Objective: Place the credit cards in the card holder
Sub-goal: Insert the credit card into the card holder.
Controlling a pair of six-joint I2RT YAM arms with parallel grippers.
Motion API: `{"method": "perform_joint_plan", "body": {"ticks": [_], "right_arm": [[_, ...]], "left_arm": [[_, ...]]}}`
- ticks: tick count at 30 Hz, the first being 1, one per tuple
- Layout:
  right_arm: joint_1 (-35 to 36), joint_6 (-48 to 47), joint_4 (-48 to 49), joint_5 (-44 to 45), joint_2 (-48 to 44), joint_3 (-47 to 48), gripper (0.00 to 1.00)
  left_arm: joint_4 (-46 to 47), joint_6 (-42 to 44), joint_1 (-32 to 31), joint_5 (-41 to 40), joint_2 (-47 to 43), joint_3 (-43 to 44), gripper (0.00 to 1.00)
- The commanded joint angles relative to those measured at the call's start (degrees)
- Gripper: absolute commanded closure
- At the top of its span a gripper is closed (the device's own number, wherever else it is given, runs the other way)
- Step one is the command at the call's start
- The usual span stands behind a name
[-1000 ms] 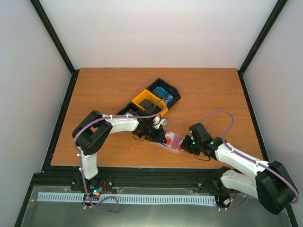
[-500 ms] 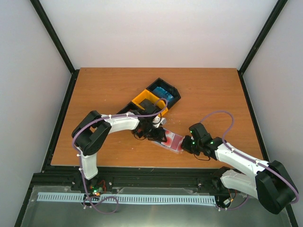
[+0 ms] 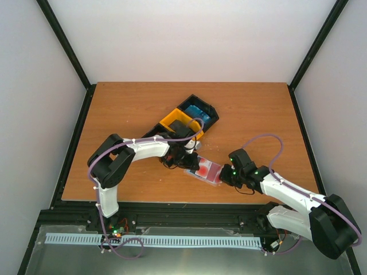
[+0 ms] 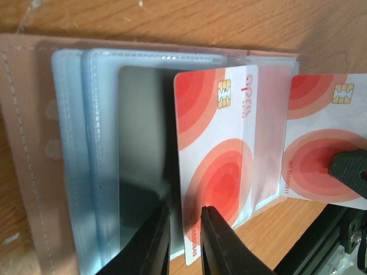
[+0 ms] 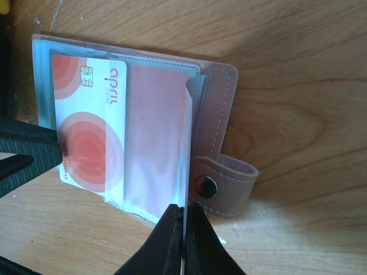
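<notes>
The card holder (image 3: 206, 171) lies open and flat on the tabletop (image 3: 126, 109) near its front edge, between the two arms. It is pinkish-tan with stitched borders. A short strap carrying a dark round snap stud (image 5: 203, 186) sticks out from one side. Inside it is a stack of frosted, translucent pockets.

A credit card (image 4: 215, 160) sits partly inside one of these pockets. It is white with red concentric circles, a gold chip and red lettering, and its near end projects out of the pocket. The left tool (image 4: 184, 213) straddles that projecting end. Its fingers are narrowly parted rather than clamped, with a dark gap showing beside the card.

A second card of the same design (image 4: 321, 143) lies at the far side of the holder. A black tool part covers its near corner.

The right tool (image 5: 183, 209) is clenched on the thin edge of one clear pocket leaf of the holder.

Black and yellow bins (image 3: 189, 117) stand just behind on the tabletop.
</notes>
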Motion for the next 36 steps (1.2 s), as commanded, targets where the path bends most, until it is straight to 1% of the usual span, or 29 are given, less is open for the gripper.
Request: {"method": "perform_joint_plan", "body": {"ticks": [1, 8, 16, 23, 28, 31, 33, 36], "right_arm": [[0.5, -1.0, -3.7, 2.7, 0.2, 1.6, 0.97], [0.5, -2.1, -6.8, 4.9, -0.7, 3.8, 0.97], [0.5, -2.1, -6.1, 4.4, -0.5, 3.6, 0.97], [0.4, -2.1, -5.9, 4.3, -0.7, 3.4, 0.97], [0.5, -2.0, -5.8, 4.4, -1.0, 3.2, 0.97], [0.5, -1.9, -5.9, 4.4, -1.1, 3.0, 0.97], [0.5, -1.8, -5.9, 4.4, -1.2, 3.0, 0.97], [0.5, -1.7, -5.7, 4.4, -1.2, 2.8, 0.97]], "left_arm": [[-0.4, 1.3, -1.4, -1.5, 1.4, 3.2, 0.84], [-1.7, 3.3, -3.3, -2.9, 2.4, 5.0, 0.84], [-2.0, 5.1, -5.2, -0.6, 4.3, 6.6, 0.83], [-1.8, 6.0, -6.0, 0.8, 4.7, 7.5, 0.75], [-2.2, 5.7, -6.0, -1.0, 5.9, 9.3, 0.67], [-3.5, 4.5, -6.0, -3.7, 7.0, 10.7, 0.65], [-4.3, 3.7, -6.1, -5.7, 7.4, 11.5, 0.61], [-4.3, 2.6, -6.0, -6.6, 7.6, 11.8, 0.59]]}}
